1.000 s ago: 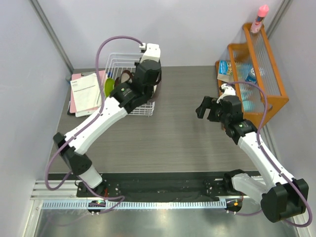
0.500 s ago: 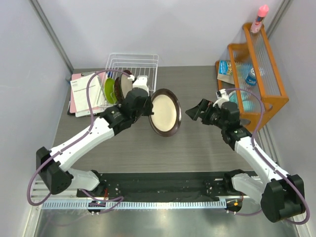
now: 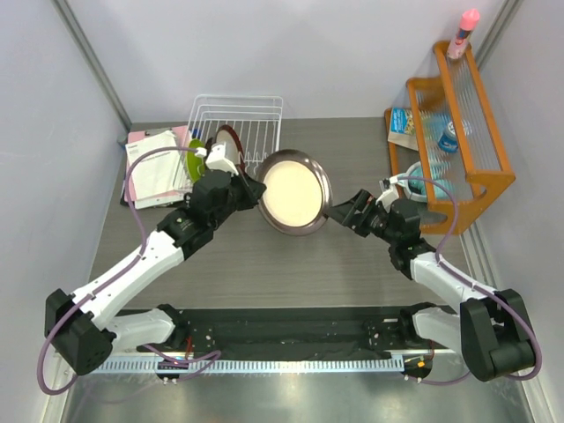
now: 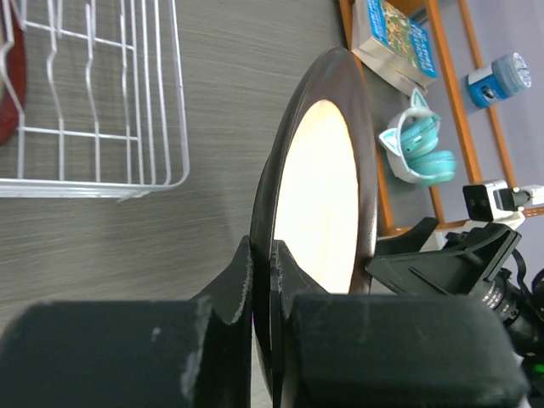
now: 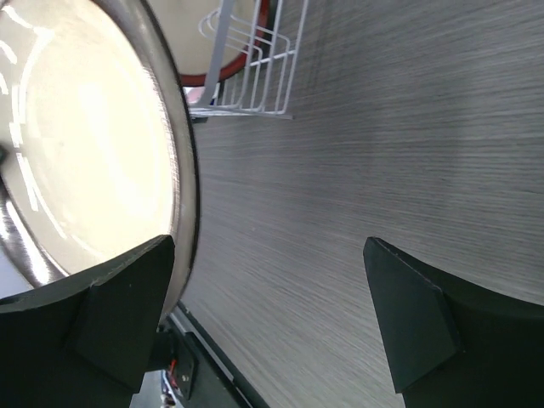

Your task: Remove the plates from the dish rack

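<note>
My left gripper (image 3: 252, 190) is shut on the edge of the grey-rimmed plate (image 3: 293, 192) with a cream centre and holds it tilted above the table's middle. The left wrist view shows that plate (image 4: 319, 178) edge-on, pinched in my left gripper (image 4: 270, 272). My right gripper (image 3: 345, 211) is open at the plate's right rim. In the right wrist view the plate (image 5: 93, 144) lies by the left finger of my right gripper (image 5: 268, 314). The white wire dish rack (image 3: 256, 113) holds the lime green plate (image 3: 196, 159) and a dark-red-rimmed plate (image 3: 226, 144).
An orange wooden shelf (image 3: 480, 132) at the right holds a book, teal headphones (image 3: 432, 187) and a bottle. Papers on a pink folder (image 3: 152, 166) lie left of the rack. The rack (image 5: 255, 68) shows behind the plate in the right wrist view.
My left gripper has lowered the grey-rimmed plate over the table's middle. My right gripper has moved left to the plate's rim.
</note>
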`<state>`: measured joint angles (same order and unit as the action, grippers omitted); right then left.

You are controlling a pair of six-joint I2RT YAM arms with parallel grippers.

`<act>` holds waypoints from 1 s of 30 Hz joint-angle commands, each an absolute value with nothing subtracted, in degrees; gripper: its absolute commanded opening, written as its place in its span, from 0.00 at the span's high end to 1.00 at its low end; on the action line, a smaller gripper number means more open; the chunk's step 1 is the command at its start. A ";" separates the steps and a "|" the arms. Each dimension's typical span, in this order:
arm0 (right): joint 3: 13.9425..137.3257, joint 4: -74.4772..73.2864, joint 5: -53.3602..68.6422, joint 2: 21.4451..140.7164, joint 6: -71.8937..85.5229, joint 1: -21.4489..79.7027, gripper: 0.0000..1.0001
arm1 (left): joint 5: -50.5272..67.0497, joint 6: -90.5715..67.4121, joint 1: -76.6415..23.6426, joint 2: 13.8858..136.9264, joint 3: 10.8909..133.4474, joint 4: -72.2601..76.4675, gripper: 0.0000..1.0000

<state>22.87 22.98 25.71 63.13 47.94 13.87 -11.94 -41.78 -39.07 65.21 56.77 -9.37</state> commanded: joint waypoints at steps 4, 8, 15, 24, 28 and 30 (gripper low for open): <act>21.89 38.57 29.97 65.65 52.38 13.62 0.00 | -4.75 -50.01 -38.50 64.33 54.06 9.22 1.00; 21.88 42.36 31.81 68.64 53.87 13.62 0.22 | -3.52 -52.38 -38.50 64.95 50.72 12.74 1.00; 19.87 55.98 36.82 75.23 60.90 13.54 0.70 | -3.16 -54.23 -38.41 66.00 48.60 16.52 1.00; 18.72 62.93 40.17 76.21 64.77 13.36 0.99 | -1.85 -53.18 -38.41 66.36 48.34 17.31 1.00; 17.93 57.15 37.80 70.94 63.90 11.87 0.99 | -1.49 -50.63 -38.41 66.71 49.39 14.68 0.59; 18.72 45.00 34.82 64.64 58.32 11.25 0.99 | -2.02 -48.53 -38.50 66.71 49.92 12.49 0.34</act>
